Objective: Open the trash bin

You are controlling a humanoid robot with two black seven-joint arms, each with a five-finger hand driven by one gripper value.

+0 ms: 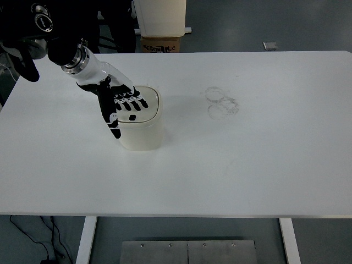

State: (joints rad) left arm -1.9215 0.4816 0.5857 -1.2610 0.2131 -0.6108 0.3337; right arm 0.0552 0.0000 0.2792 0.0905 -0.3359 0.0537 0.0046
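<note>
A small cream-white trash bin (144, 135) stands on the white table (247, 159), left of the middle. Its flat lid (144, 108) lies level on top, with a small dark mark on it. My left hand (122, 105) reaches in from the upper left. Its fingers are spread and rest over the left part of the lid, the thumb hanging down the bin's left side. It holds nothing. The right arm is out of view.
Faint ring stains (221, 103) mark the table right of the bin. A cardboard box (160, 43) and a white bin stand on the floor beyond the far edge.
</note>
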